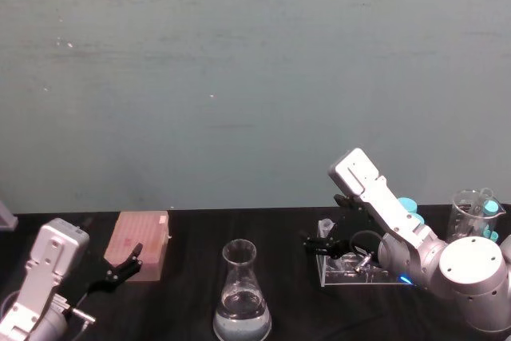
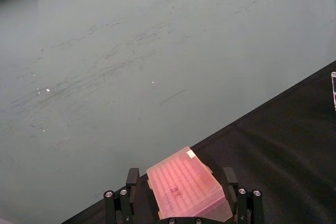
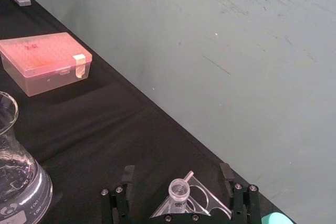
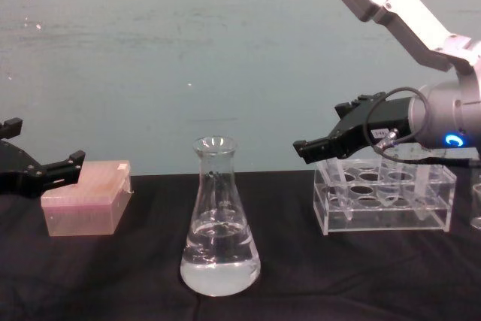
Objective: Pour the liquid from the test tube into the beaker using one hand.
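black table [image 4: 113,276], teal wall behind. right gripper [image 3: 178,198] over rack [image 4: 385,199], jaws apart around tube [image 3: 177,190], not gripped. beaker [image 4: 219,219] mid-table. left gripper [image 4: 30,171] parked, jaws apart. next: close, lift straight.

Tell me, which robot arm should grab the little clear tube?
Probably the right. The right gripper is open over the clear acrylic rack, its fingers on either side of the small clear plastic test tube. The left gripper hovers by the pink box.

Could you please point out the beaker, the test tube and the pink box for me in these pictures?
beaker [image 4: 219,242]: chest view, on its glass body above the liquid.
test tube [image 3: 178,189]: right wrist view, on its open flared rim.
pink box [image 1: 141,242]: head view, on its lid.
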Motion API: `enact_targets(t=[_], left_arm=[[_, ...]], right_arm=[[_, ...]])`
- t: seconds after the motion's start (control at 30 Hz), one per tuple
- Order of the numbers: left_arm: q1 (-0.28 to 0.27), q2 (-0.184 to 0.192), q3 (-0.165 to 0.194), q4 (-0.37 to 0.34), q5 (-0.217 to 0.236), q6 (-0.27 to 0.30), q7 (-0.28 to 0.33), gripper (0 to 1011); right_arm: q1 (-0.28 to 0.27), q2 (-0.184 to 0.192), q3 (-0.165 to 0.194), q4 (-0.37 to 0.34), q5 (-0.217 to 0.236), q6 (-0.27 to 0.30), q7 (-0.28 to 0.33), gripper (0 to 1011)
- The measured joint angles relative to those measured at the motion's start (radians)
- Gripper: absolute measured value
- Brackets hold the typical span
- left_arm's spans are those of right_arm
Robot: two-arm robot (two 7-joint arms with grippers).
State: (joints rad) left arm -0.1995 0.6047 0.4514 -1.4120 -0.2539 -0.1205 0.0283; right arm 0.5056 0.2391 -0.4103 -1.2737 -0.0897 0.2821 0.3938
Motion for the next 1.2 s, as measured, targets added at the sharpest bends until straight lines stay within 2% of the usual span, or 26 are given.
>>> enact_targets(t=[1.2], left_arm=[[0.000,0.000,0.000,0.000,0.000,0.000,0.000,1000]], right_arm=[[0.000,0.000,0.000,0.000,0.000,0.000,0.000,1000]])
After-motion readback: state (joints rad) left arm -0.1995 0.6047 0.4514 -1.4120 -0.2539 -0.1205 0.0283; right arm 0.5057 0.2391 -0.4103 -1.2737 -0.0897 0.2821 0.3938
